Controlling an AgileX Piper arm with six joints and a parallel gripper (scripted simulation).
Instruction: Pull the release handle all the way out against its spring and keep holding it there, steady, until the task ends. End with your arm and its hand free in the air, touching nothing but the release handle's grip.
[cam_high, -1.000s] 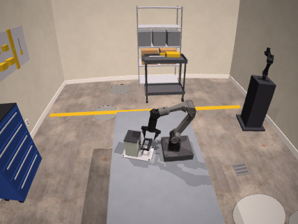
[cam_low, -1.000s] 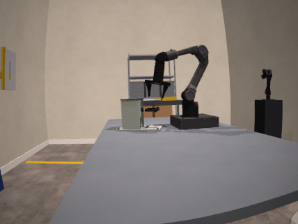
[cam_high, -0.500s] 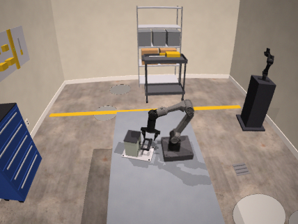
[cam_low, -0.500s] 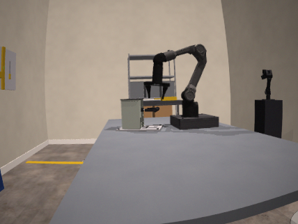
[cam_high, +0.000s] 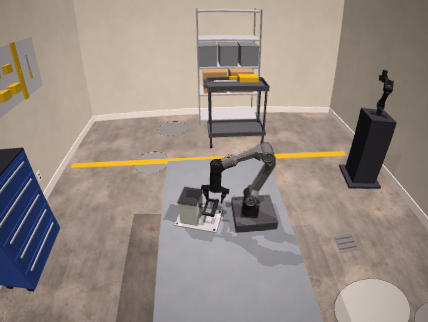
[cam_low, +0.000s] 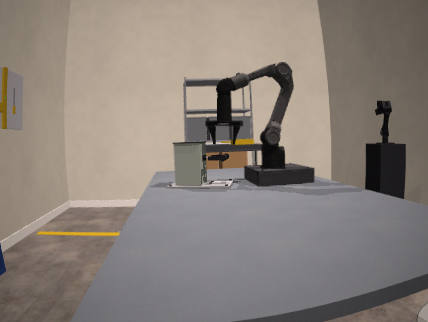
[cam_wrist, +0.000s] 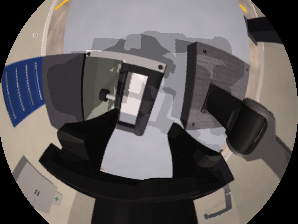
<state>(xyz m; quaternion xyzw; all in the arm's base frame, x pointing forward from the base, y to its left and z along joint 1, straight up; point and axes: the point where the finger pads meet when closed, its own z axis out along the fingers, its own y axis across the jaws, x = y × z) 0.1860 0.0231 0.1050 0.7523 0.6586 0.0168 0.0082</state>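
A pale green-grey box (cam_high: 191, 205) stands on a white base plate (cam_high: 199, 221) on the grey table, left of the arm's base. The dark release handle (cam_low: 218, 157) sticks out of the box's side toward the arm's base. The box (cam_low: 189, 163) also shows in the exterior view. My gripper (cam_low: 224, 137) points straight down, open and empty, a little above the handle and clear of it. In the top view the gripper (cam_high: 215, 196) hangs just right of the box. In the wrist view the box (cam_wrist: 100, 90) lies to the left, and the handle shows between my two fingers.
The arm's dark base block (cam_high: 253, 212) sits right of the plate. A blue drawer cabinet (cam_high: 20, 220) stands at the far left. A cart and shelf rack (cam_high: 235, 102) stand behind the table, and a black pedestal with a small jointed arm stands at the right.
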